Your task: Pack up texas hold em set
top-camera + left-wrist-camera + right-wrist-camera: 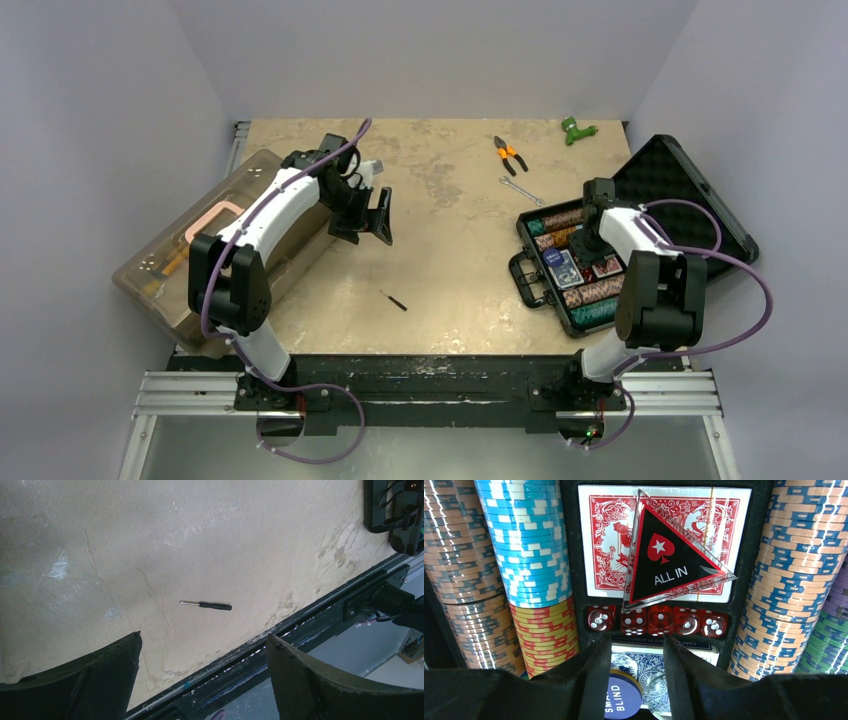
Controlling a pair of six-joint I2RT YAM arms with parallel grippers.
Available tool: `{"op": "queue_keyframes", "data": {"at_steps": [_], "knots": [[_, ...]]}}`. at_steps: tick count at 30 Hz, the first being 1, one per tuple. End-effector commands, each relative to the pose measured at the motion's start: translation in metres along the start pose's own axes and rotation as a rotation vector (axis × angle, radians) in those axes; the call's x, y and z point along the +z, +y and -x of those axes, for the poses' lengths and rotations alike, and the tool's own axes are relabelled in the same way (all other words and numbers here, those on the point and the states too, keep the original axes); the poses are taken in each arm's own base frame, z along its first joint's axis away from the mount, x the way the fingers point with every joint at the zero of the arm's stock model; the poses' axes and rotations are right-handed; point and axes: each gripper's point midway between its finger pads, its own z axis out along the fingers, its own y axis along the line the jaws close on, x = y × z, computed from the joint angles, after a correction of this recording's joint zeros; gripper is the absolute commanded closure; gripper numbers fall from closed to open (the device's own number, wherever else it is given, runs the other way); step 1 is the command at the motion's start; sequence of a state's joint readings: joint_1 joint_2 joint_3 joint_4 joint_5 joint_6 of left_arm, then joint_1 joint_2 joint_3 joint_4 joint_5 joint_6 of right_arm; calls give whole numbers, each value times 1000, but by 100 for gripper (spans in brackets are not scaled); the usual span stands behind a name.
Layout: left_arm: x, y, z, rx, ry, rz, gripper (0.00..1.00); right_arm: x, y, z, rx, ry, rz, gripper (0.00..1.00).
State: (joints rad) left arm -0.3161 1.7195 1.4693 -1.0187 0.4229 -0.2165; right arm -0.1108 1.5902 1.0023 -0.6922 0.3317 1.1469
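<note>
The texas hold em set's black case (528, 283) lies open at the right, its foam-lined lid (680, 190) flat behind it. Rows of striped chips (531, 540) flank a red deck (604, 525), and a clear triangular "ALL IN" plaque (669, 560) rests tilted on that deck. Red dice (659, 620) sit in a row below it. My right gripper (638, 645) hangs low over the blue deck (649, 662), jaws apart. A blue "small blind" button (621, 700) lies on the deck between them, with nothing clamped. My left gripper (375, 215) is open above the bare table.
A translucent brown toolbox (200, 250) lies along the left edge under the left arm. A small black screwdriver (210, 605) rests mid-table near the front edge. Orange-handled pliers (510, 152), a wrench (520, 190) and a green object (577, 129) lie at the back.
</note>
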Motion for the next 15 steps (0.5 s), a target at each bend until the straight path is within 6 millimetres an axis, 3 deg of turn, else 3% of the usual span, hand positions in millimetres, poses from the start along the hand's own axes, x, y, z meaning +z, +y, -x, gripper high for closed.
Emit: {"op": "queue_keyframes", "data": {"at_steps": [1, 6, 8, 15], "knots": [[-9, -5, 10, 31, -39, -15, 10, -12, 6, 10, -12, -37, 15, 59], [-7, -5, 11, 30, -35, -20, 10, -20, 9, 10, -64, -45, 38, 52], [-7, -6, 12, 29, -35, -22, 10, -29, 19, 13, -126, -69, 81, 42], [-6, -7, 12, 20, -28, -32, 10, -88, 71, 38, -437, -299, 229, 14]]}}
